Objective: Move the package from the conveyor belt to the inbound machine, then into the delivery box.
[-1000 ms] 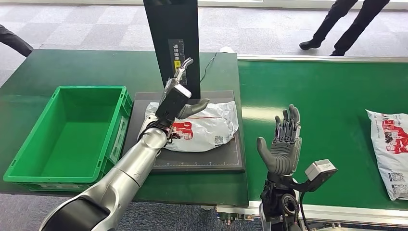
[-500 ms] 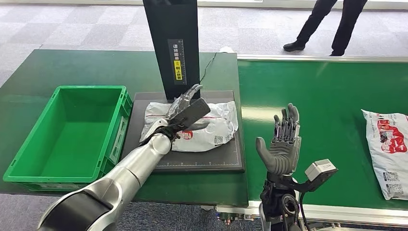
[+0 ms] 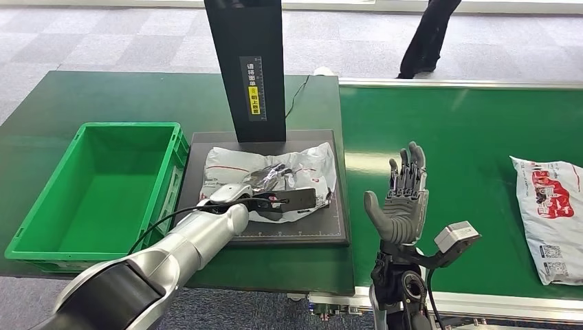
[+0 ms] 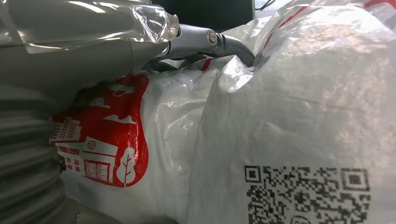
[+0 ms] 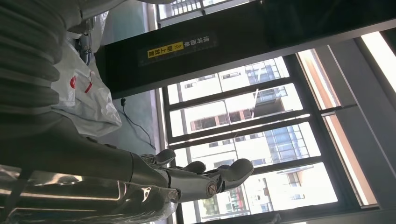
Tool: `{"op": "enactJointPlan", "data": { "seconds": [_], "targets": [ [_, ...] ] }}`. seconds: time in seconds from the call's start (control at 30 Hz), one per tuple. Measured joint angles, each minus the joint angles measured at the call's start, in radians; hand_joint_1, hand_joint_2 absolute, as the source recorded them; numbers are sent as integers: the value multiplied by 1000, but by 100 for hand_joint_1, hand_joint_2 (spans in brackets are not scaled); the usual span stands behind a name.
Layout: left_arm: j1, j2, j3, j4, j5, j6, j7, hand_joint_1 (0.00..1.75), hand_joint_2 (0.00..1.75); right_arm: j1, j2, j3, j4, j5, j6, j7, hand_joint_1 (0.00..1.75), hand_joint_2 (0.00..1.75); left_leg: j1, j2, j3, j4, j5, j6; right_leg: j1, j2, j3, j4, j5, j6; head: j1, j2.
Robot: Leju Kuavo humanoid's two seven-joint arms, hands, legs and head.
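Observation:
A crumpled white package with red print (image 3: 306, 163) lies on the black plate of the inbound machine (image 3: 295, 232), in front of its black column (image 3: 245, 69). My left hand (image 3: 265, 180) lies low across the package's middle, and its fingers (image 4: 205, 39) lie open on the package (image 4: 289, 93) and do not grip it. My right hand (image 3: 403, 198) stands upright with its fingers spread at the conveyor belt's near left edge, holding nothing. The right hand (image 5: 196, 179) is also seen with the package (image 5: 86, 95) behind it.
The green delivery box (image 3: 41, 213) stands open to the left of the plate. A second white and red package (image 3: 553, 213) lies on the green conveyor belt (image 3: 467, 144) at the far right. A person's legs (image 3: 425, 38) are beyond the belt.
My left hand has dropped from above the package onto it and turned sideways, and the package has crumpled under it. The far-right package has shifted left on the belt. The person has walked left.

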Motion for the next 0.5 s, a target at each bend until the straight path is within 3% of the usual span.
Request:
{"op": "enactJointPlan", "data": {
  "seconds": [0.13, 0.27, 0.5],
  "targets": [
    [-4, 0, -6, 6, -1, 1, 0, 6, 175, -4, 0, 8, 2, -1, 0, 0, 0, 175, 0, 0, 0, 0, 0, 0, 0, 0, 0, 0, 0, 0, 0, 0],
    [-3, 1, -7, 10, 3, 24, -18, 172, 175, -10, 0, 12, 7, -2, 0, 0, 0, 175, 0, 0, 0, 0, 0, 0, 0, 0, 0, 0, 0, 0, 0, 0],
    [-1, 7, 15, 14, 39, 90, -104, 175, 175, -10, 0, 15, 8, -4, -3, 0, 0, 175, 0, 0, 0, 0, 0, 0, 0, 0, 0, 0, 0, 0, 0, 0]
  ]
}}
